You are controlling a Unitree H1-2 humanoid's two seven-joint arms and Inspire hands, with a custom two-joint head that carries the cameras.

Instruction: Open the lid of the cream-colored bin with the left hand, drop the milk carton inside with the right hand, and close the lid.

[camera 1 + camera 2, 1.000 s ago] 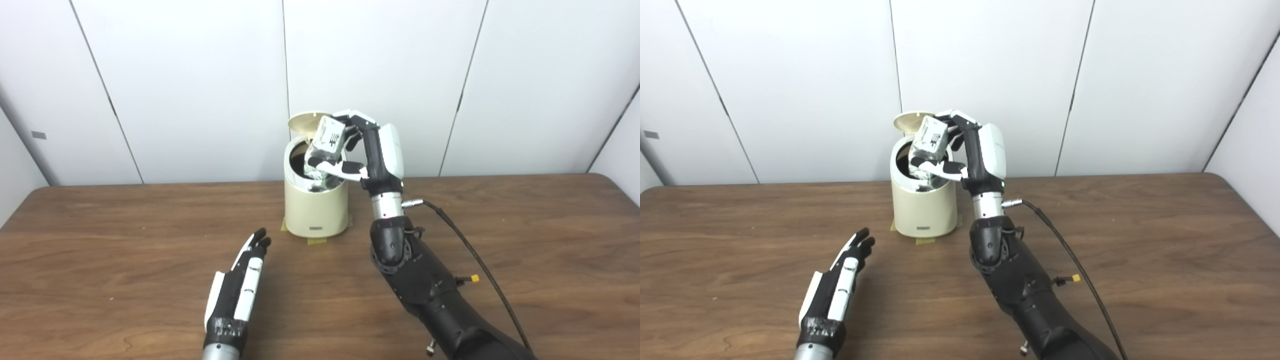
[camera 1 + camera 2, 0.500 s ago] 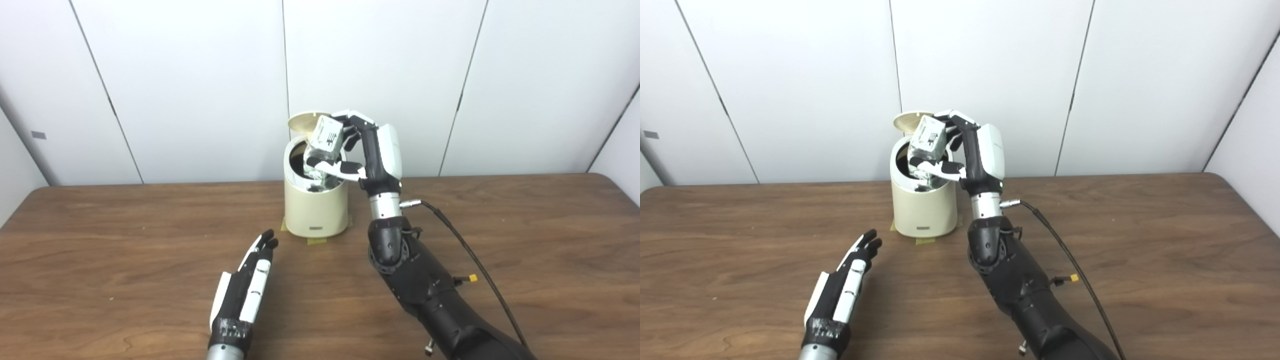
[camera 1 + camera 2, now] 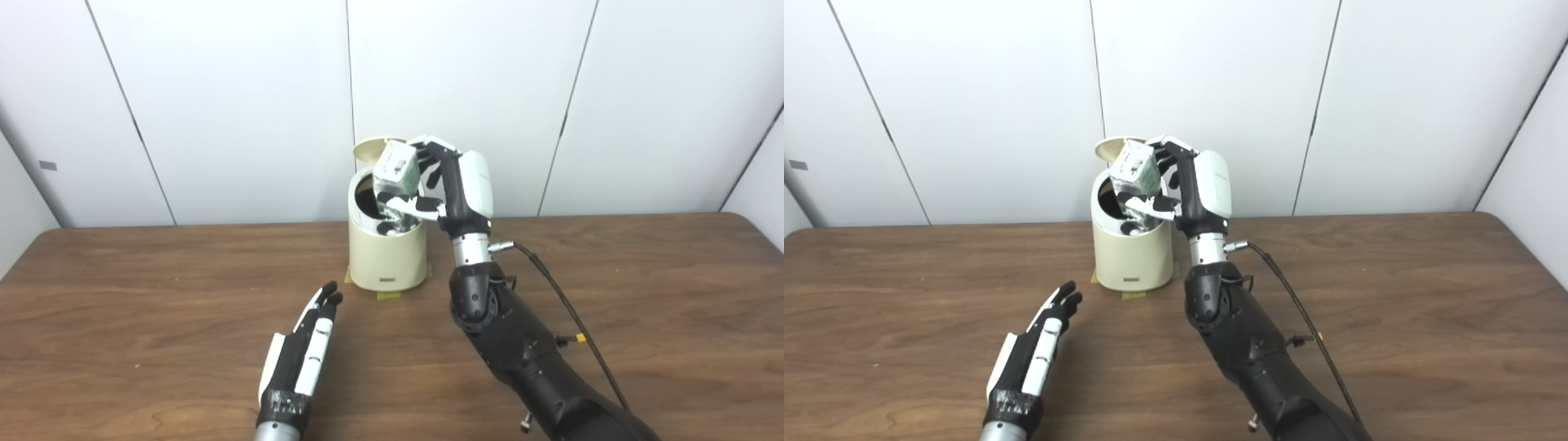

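Observation:
The cream-colored bin (image 3: 387,257) stands at the back middle of the table with its round lid (image 3: 369,149) tipped up behind the opening. My right hand (image 3: 456,184) is shut on the white and green milk carton (image 3: 396,173), holding it tilted over the bin's open mouth with its lower end at the rim. My left hand (image 3: 303,352) is held open above the table in front of the bin, fingers pointing toward it, holding nothing.
Yellow tape (image 3: 387,294) marks the bin's spot. A black cable (image 3: 569,318) runs from my right wrist across the wooden table (image 3: 643,294). White wall panels (image 3: 245,92) stand close behind the bin.
The right hand has turned the carton more upright over the bin's mouth and shifted slightly left. The left hand has shifted a little to the right.

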